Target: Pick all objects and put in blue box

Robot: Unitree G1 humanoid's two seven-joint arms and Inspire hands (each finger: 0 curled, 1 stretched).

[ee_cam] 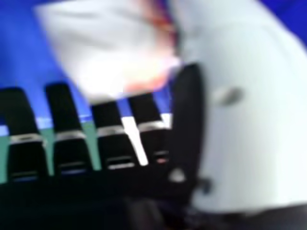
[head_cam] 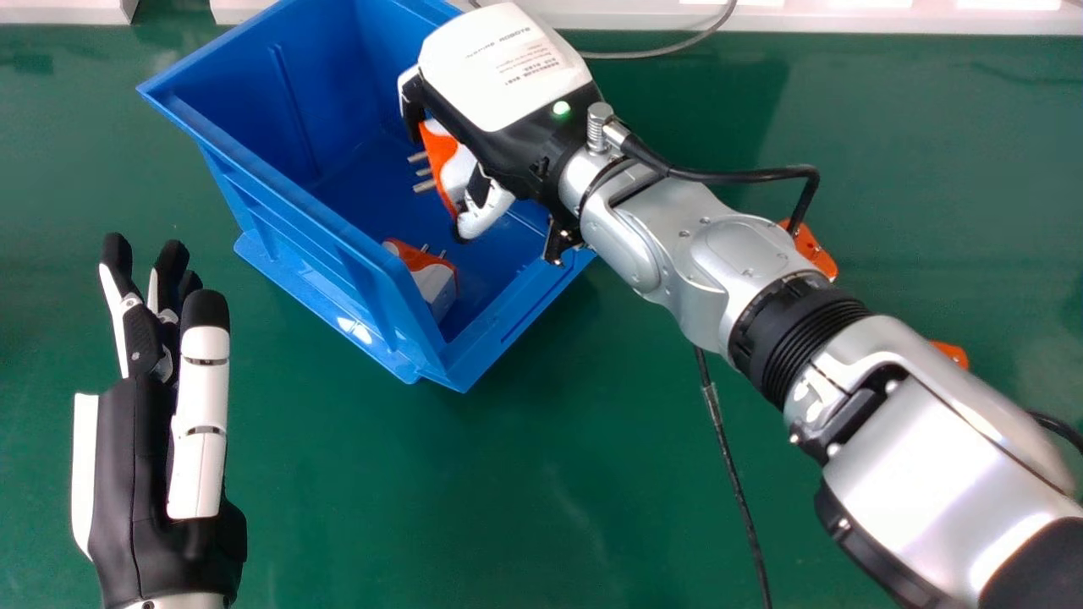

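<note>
**Plug adapter pinched in right hand, inside the outline of the blue box**

Head view: right hand [head_cam: 508,76] hung over the blue box [head_cam: 288,228], its thumb and fingers clamped on a white-and-orange plug adapter [head_cam: 440,161]. Thumb and palm hid part of the adapter's body; its prongs pointed left. Could not tell how high it sat above the box floor. Right hand view gave it as a blur between thumb and fingers.

Box was cut off at the far edge; hand and arm covered some of its right side. A second adapter [head_cam: 437,283] lay in the box's near corner, partly hidden by the near wall.

Two orange pieces, one [head_cam: 814,252] nearer the box and one [head_cam: 952,353] farther right, showed past the right arm on the green table [head_cam: 525,474], mostly hidden, kind unclear.

Left hand [head_cam: 131,474] was at near left, fingers apart and straight, holding nothing.

Count: one box, two adapters, two orange pieces.
</note>
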